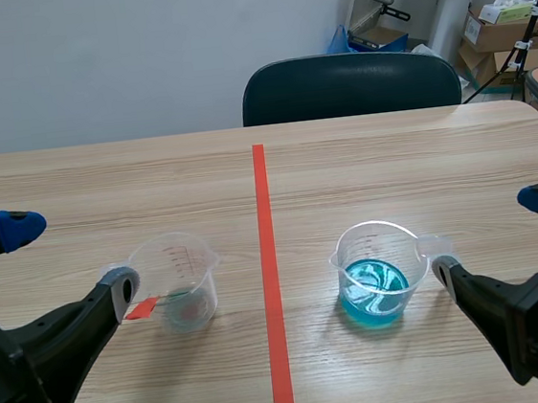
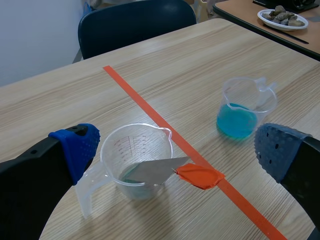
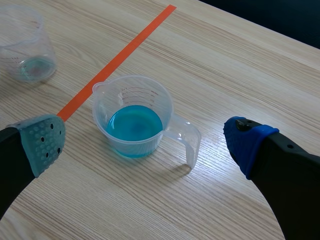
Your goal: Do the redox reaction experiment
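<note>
Within wide left pincer (image 2: 177, 147), metal-strip cup (image 2: 112, 160); within wide right pincer (image 3: 145, 141), blue-liquid cup (image 3: 167, 112).

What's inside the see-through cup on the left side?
A grey metal strip leans inside the measuring cup, orange tab over the rim. It covers part of the greenish bottom; liquid there is unclear.

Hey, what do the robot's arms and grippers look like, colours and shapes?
Both arms are black and blocky. The left gripper and the right gripper each have two thick black fingers, tapering toward the tip. Each finger ends in a soft dotted pad: one blue pad, one greyish pad per gripper.
</note>
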Controlling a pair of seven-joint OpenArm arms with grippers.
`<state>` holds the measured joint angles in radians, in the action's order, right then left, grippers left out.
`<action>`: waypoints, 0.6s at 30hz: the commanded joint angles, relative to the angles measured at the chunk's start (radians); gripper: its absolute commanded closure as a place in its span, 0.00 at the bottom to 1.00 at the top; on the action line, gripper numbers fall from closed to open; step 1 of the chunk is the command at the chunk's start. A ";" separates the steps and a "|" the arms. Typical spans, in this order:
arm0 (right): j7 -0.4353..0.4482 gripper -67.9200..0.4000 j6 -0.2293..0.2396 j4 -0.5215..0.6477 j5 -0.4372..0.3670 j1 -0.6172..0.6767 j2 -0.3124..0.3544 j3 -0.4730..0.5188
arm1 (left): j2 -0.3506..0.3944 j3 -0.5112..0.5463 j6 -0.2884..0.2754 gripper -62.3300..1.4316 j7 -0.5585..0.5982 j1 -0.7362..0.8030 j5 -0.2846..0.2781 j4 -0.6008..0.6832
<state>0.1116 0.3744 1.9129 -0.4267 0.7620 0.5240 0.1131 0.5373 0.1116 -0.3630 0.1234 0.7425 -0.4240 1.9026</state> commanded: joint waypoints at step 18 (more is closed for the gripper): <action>0.019 0.01 0.000 0.014 -0.003 -0.011 0.011 0.008 | -0.022 0.092 0.015 0.00 0.018 0.149 -0.015 0.024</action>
<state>0.1120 0.3748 1.9129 -0.4267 0.7620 0.5240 0.1131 0.5205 0.1959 -0.3450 0.1249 0.8661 -0.4290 1.9026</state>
